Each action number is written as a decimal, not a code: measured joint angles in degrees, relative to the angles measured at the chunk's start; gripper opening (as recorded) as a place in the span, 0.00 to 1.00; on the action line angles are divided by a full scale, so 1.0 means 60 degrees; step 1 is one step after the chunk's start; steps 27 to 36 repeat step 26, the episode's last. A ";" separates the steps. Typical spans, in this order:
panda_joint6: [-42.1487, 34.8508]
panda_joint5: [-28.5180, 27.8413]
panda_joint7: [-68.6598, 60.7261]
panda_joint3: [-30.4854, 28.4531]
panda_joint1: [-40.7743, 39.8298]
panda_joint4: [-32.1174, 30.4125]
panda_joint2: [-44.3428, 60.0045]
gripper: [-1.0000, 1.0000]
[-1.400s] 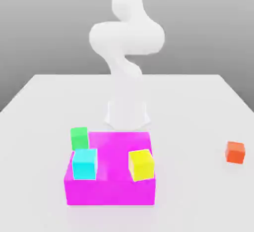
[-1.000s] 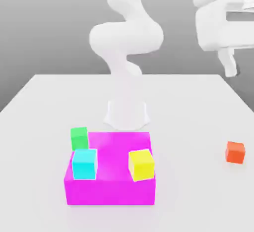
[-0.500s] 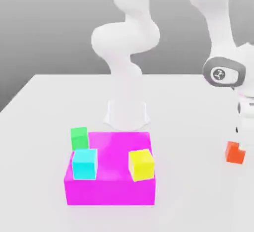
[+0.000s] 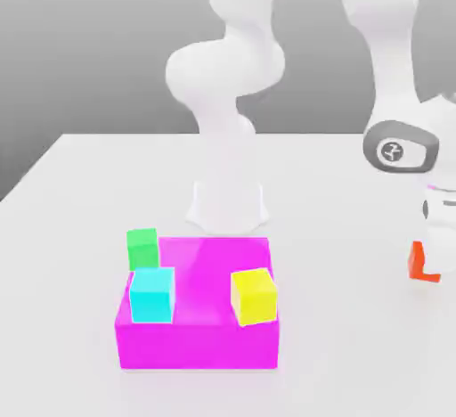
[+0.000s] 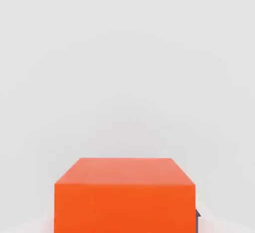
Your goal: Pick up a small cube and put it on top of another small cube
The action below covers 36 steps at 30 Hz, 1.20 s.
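hand view: orange cube (image 5: 123, 197) sits upright, square-on.

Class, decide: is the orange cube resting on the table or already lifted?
Already lifted. The orange cube is held just above the white table, partly hidden by the arm.

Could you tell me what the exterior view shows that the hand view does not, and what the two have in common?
The exterior view alone takes in the arm, the magenta block carrying the cyan cube and yellow cube, and the green cube also on it. The hand view alone gives the orange cube's top face close up. Both share the orange cube and the white table.
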 joint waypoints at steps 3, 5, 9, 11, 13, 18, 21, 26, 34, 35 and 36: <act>-0.0729 0.0418 -0.0722 -0.0642 -0.0975 -0.0024 -0.0849 0.00; -0.1213 0.0528 -0.1145 -0.1107 -0.2045 -0.0007 -0.1369 0.00; -0.2167 0.0702 -0.1980 -0.1961 -0.3524 0.0036 -0.2360 0.00; -0.2639 0.0750 -0.2373 -0.2519 -0.4035 0.0058 -0.2826 0.00; -0.3074 0.0759 -0.2710 -0.3146 -0.4564 0.0069 -0.3247 0.00; -0.4067 0.0749 -0.3530 -0.4654 -0.6021 0.0080 -0.4158 0.00; -0.3447 0.0894 -0.3858 -0.5112 -0.6337 -0.0092 -0.3668 0.00; -0.2494 0.1011 -0.3989 -0.5219 -0.6358 -0.0320 -0.2937 1.00; -0.2494 0.1011 -0.3989 -0.5219 -0.6358 -0.0320 -0.2937 1.00; -0.2494 0.1011 -0.3989 -0.5219 -0.6358 -0.0320 -0.2937 1.00; -0.2494 0.1011 -0.3989 -0.5219 -0.6358 -0.0320 -0.2937 1.00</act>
